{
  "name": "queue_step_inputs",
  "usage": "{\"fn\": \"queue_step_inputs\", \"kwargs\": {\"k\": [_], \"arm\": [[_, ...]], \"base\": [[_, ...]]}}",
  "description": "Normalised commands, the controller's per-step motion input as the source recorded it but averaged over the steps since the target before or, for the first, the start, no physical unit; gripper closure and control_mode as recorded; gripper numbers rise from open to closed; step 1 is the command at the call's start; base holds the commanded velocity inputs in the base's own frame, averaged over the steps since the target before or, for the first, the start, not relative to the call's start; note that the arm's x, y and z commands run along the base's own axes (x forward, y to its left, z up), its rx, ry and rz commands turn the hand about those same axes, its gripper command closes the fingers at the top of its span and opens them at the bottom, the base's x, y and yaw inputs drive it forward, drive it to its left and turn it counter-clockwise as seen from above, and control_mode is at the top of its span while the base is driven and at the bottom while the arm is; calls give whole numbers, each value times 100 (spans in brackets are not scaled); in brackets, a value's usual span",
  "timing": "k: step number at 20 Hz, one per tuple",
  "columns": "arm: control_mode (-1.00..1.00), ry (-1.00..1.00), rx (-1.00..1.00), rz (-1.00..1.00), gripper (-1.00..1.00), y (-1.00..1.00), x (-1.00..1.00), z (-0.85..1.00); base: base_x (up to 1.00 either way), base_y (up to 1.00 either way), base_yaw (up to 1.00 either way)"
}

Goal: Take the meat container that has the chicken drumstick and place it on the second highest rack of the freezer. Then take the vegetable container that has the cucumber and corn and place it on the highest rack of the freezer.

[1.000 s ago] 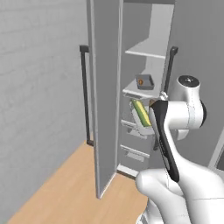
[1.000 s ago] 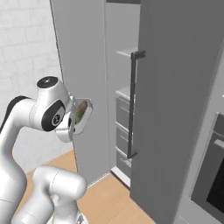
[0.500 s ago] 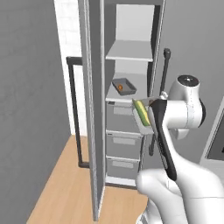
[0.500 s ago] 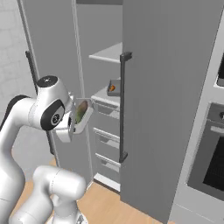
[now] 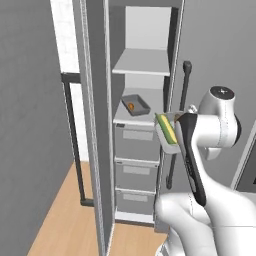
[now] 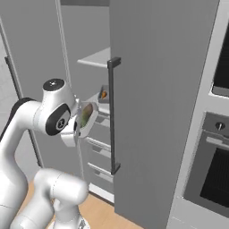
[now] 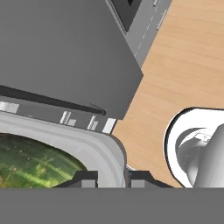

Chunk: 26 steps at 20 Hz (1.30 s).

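— Where's the veg tray now?
— Up at chest height, pinched by its rim in the gripper, jaws closed narrow on the tray wall. The cucumber and corn lie inside it, long axis pointing roughly into the freezer.
— And the meat one?
— Already in: the dark meat tray with the drumstick sits on the second shelf, just above the drawers.
— So what's left?
— I'd say a lift. The top rack is above and ahead of the hand, one shelf higher than the tray rides now, so it has to go up before it goes in.
— Anything changed in the last second?
— The base has swung round: the open freezer sat off to one side, now it's nearly square in front. The grip looks the same.
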Motion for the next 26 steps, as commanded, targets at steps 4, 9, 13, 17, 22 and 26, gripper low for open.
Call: {"fn": "queue_step_inputs", "kwargs": {"k": [4, 9, 13, 17, 22, 26], "arm": [[100, 0, 0, 0, 100, 0, 0, 0], [100, 0, 0, 0, 100, 0, 0, 0], [100, 0, 0, 0, 100, 0, 0, 0], [100, 0, 0, 0, 100, 0, 0, 0], [100, 0, 0, 0, 100, 0, 0, 0], [100, 0, 0, 0, 100, 0, 0, 0]], "base": [[47, 28, -6], [29, 48, -4], [50, 19, -3], [65, 0, 0], [42, 12, -2], [37, 30, -7]]}}
